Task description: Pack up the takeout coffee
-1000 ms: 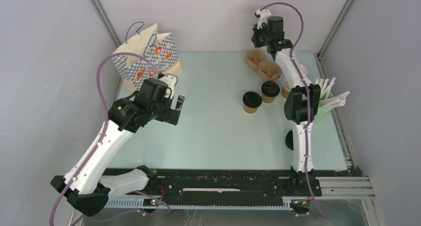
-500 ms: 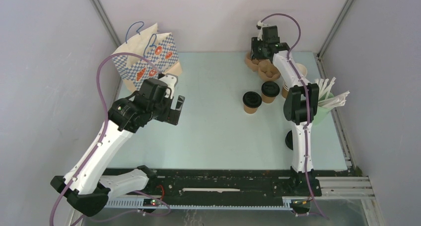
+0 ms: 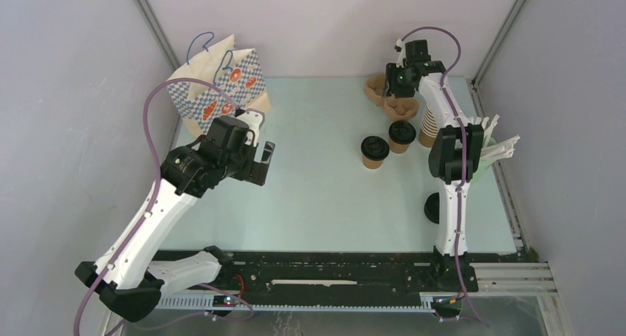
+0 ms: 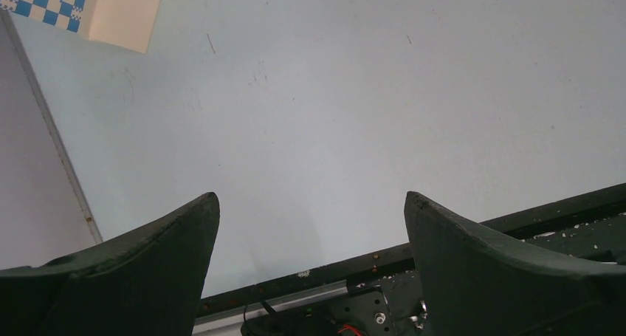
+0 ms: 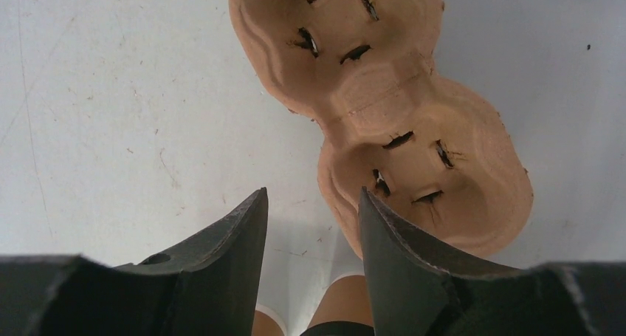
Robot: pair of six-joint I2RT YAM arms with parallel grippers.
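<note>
the pale blue-green bench (image 3: 317, 196) carries a blue-checked paper bag (image 3: 218, 88) at its far left (upright, handles up), a brown moulded-pulp two-cup carrier (image 3: 399, 109) far right, and nearer, a small black-lidded kraft-paper cup (image 3: 374, 151) beside a second such cup (image 3: 401, 136).

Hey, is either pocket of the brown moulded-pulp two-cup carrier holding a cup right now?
No, in the right wrist view both pockets of the brown moulded-pulp carrier are empty, showing only their slotted bottoms.

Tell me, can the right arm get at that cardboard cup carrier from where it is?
Probably yes. The right gripper hangs at the edge of the cup carrier, fingers apart, and nothing shows between them and the cardboard.
</note>
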